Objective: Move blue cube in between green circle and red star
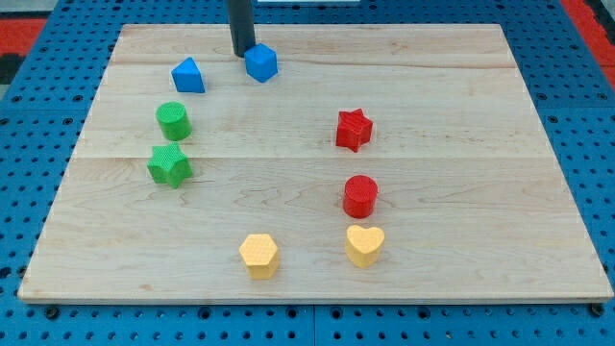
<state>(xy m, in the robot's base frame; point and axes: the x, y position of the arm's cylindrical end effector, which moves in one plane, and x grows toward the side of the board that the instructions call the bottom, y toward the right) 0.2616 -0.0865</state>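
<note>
My tip (240,53) at the blue cube (260,62)
It touches the cube's left side, far on the tabletop (432,86).

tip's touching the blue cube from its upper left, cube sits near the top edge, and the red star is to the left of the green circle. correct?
One thing is wrong: the camera view shows the red star to the right of the green circle, not left. The rest holds: my tip is against the blue cube from its upper left, and the cube sits near the top edge of the board.

Dark rod tool (240,54) cut off by the view's top edge, arm above unseen, pale wooden surface (432,115) fully in view
</note>
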